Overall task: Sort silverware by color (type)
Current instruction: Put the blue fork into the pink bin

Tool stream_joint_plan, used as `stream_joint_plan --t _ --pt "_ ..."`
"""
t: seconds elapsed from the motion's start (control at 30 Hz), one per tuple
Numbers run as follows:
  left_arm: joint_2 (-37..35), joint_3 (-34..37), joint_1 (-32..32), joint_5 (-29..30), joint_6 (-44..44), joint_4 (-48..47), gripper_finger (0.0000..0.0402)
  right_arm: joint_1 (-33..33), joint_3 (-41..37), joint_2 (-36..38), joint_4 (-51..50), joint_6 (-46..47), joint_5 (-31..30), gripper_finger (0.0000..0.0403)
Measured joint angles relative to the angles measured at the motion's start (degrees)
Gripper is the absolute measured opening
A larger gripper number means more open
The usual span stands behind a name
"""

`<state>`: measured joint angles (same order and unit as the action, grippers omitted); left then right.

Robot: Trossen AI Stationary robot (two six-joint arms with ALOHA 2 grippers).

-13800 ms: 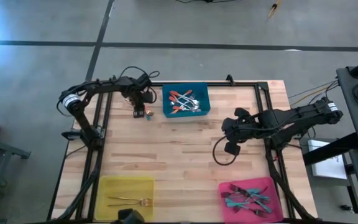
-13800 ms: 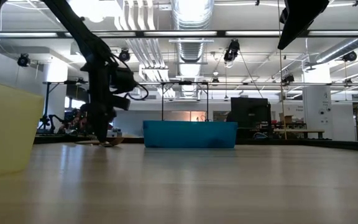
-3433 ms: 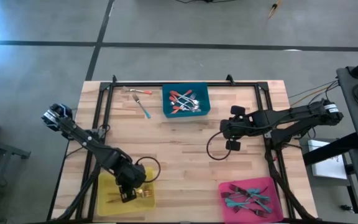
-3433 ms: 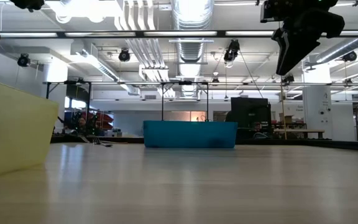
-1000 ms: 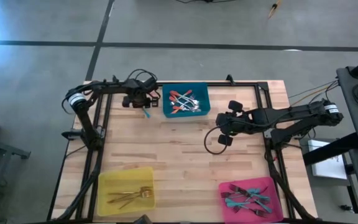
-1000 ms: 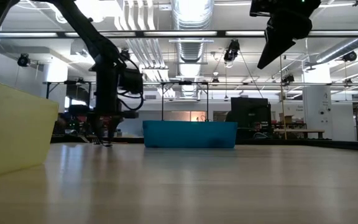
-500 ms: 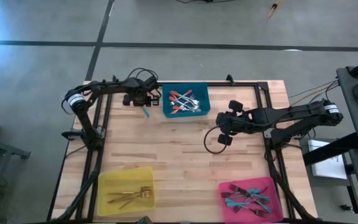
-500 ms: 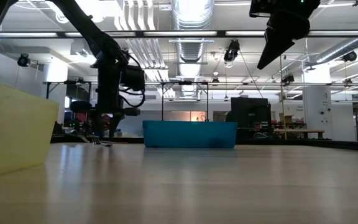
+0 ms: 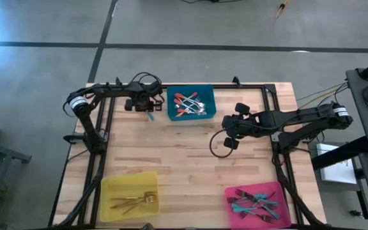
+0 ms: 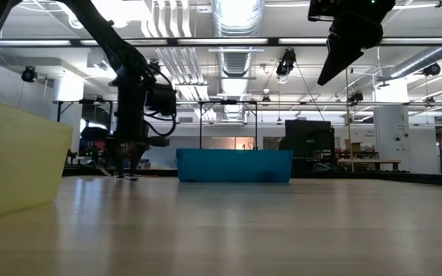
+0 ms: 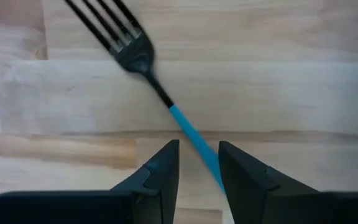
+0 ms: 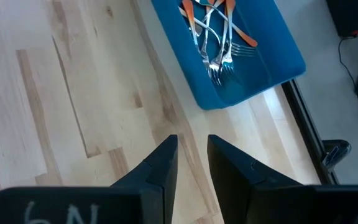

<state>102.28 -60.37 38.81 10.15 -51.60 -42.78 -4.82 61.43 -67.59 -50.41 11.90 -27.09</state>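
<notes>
A teal-handled fork (image 11: 157, 87) lies flat on the wood at the table's far left, just left of the blue bin (image 9: 208, 96). My left gripper (image 11: 197, 146) is open and points down over it. One finger stands on each side of the teal handle (image 11: 185, 127), with wood showing between them. In the high view this gripper (image 9: 147, 110) covers most of the fork (image 9: 150, 117). In the low view its tips (image 10: 126, 170) are close to the tabletop. My right gripper (image 9: 230, 139) is open and hangs high over the table's middle right, holding nothing.
The blue bin (image 12: 272, 56) holds several red-orange-handled forks (image 9: 189, 104). A yellow bin (image 9: 110, 191) at the near left holds gold forks (image 9: 136, 202). A pink bin (image 9: 280, 191) at the near right holds several teal forks (image 9: 254, 203). A black frame rail (image 9: 190, 85) runs along the far edge.
My left gripper has taken a gold fork to the yellow bin and come back over the teal fork at the far left. In the low view it shifted a little toward the blue bin and back, ending low over the table again. The teal fork has not moved.
</notes>
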Motion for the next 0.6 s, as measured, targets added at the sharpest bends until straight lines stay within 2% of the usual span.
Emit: stream_joint_plan --t 0.37,0.6 --pt "2.2 -0.1 0.0 0.2 -3.3 2.0 0.0091 0.0 0.0 0.0 0.0 0.0 0.0 0.0079" --pt "3.7 -0.2 -0.5 0.3 -2.2 1.8 0.0046 0.0 0.0 0.0 0.0 0.9 0.0 0.0079"
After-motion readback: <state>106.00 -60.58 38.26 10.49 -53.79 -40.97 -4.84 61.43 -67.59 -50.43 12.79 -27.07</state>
